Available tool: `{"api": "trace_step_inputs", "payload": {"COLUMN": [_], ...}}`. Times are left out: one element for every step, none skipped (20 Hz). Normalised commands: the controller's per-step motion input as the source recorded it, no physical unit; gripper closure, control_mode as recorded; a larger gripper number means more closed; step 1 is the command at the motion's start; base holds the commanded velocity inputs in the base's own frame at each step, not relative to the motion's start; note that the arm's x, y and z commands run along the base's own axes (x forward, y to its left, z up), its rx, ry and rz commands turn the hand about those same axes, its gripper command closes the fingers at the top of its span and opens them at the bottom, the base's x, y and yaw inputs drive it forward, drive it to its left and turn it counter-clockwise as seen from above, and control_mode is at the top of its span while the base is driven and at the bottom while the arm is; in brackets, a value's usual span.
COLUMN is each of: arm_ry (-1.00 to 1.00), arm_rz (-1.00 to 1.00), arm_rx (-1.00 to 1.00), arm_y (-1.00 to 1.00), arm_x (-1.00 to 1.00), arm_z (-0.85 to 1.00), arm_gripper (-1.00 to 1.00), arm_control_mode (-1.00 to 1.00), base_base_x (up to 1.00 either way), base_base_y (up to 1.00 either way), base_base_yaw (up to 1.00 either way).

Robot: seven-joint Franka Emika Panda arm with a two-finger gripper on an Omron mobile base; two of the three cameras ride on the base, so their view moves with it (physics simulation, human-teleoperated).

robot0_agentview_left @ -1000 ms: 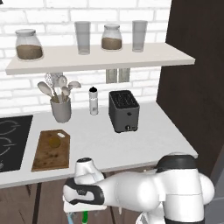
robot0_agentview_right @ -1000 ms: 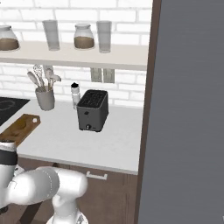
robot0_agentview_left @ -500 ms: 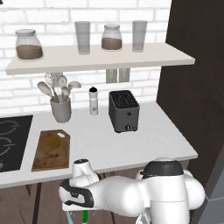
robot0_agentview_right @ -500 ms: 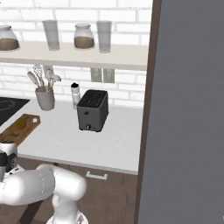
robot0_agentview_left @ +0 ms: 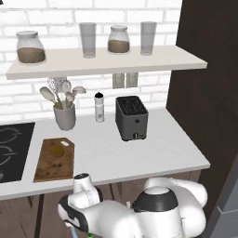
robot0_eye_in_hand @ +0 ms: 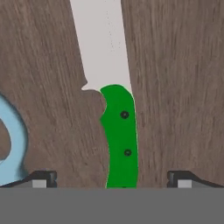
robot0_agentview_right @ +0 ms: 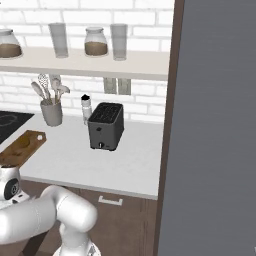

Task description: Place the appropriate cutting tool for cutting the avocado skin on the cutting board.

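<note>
A: Right, hand view: the gripper [robot0_eye_in_hand: 112, 179] is hanging with fingers spread wide, the knife [robot0_eye_in_hand: 117, 131] lying flat between them on wood grain, green handle near, pale blade far, untouched.

B: Base views are showing the cutting board [robot0_agentview_left: 55, 159] up on the counter [robot0_agentview_left: 139, 155], the avocado [robot0_agentview_left: 57, 150] sitting on it.

A: A light-blue peeler [robot0_eye_in_hand: 9, 140] is curving at the left.

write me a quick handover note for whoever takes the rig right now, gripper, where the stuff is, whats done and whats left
Gripper: open, fingertips either side of the knife handle, nothing held yet.
Knife: green handle, pale blade, lying flat on a dark wood surface below counter level, a light-blue peeler beside it.
Cutting board: on the counter next to the stovetop, with the avocado resting on it.
Done: arm lowered and lined up over the knife.
Left: close on the handle, lift, carry up to the counter, set the knife on the board.
</note>
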Motion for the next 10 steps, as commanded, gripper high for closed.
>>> {"api": "trace_step_inputs", "payload": {"arm_ry": [-0.05,-0.04,-0.01,0.0,-0.01,-0.01,0.0,-0.03,-0.05,-0.01], "arm_rz": [0.0,0.0,0.0,0.0,0.0,0.0,0.0,0.0,0.0,0.0], "arm_rx": [0.0,0.0,0.0,0.0,0.0,0.0,0.0,0.0,0.0,0.0], "arm_y": [0.0,0.0,0.0,0.0,0.0,0.0,0.0,0.0,0.0,0.0], "arm_x": [0.0,0.0,0.0,0.0,0.0,0.0,0.0,0.0,0.0,0.0], "arm_z": [-0.35,-0.3,-0.39,-0.49,-0.44,-0.44,-0.53,-0.48,-0.38,-0.37], "arm_gripper": [-1.0,-1.0,-1.0,-1.0,-1.0,1.0,1.0,1.0,1.0,1.0], "arm_control_mode": [-1.0,-1.0,-1.0,-1.0,-1.0,-1.0,-1.0,-1.0,-1.0,-1.0], "base_base_x": [0.0,0.0,0.0,0.0,0.0,0.0,0.0,0.0,0.0,0.0], "base_base_y": [0.0,0.0,0.0,0.0,0.0,0.0,0.0,0.0,0.0,0.0], "base_base_yaw": [0.0,0.0,0.0,0.0,0.0,0.0,0.0,0.0,0.0,0.0]}}
